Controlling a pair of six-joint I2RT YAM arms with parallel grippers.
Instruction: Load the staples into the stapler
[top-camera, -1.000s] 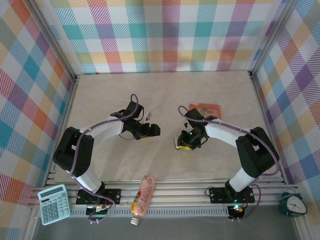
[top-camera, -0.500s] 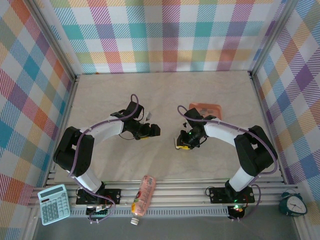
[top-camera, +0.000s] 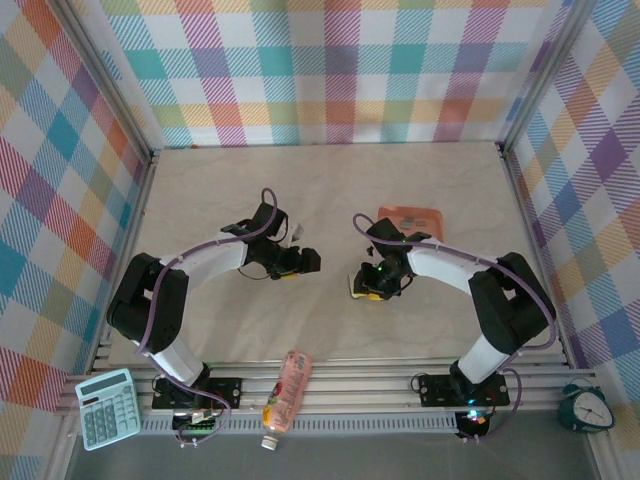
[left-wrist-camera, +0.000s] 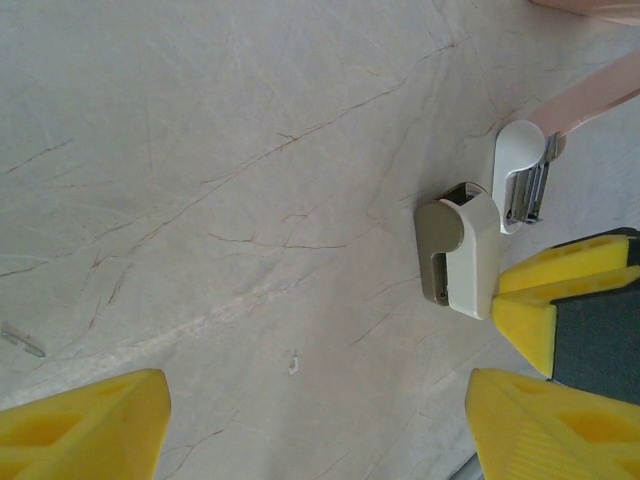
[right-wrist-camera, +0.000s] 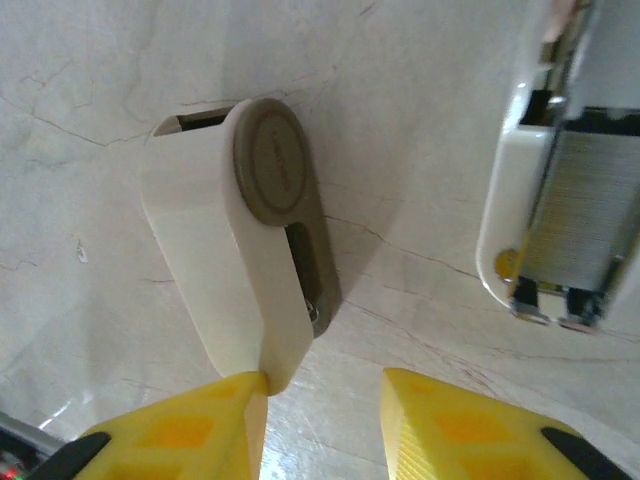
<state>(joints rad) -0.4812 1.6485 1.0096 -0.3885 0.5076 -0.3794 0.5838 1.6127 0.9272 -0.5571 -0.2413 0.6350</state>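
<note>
Your left pincer (left-wrist-camera: 315, 395) is hanging wide and empty above the surface (left-wrist-camera: 200, 150). Your right pincer (right-wrist-camera: 325, 400) is gaping narrowly, gripping nothing, one finger (right-wrist-camera: 190, 435) touching a cream-and-taupe device. The staples (right-wrist-camera: 580, 210) are sitting in the opened stapler's magazine, just beside.

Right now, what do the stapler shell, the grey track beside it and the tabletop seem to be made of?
The stapler shell: likely moulded plastic, glossy white; soft rounded edges. The grey track beside it: probably metal, brushed sheen with fine ribbing. The tabletop: marble-look surface with veins; real stone or laminate cannot be told.
</note>
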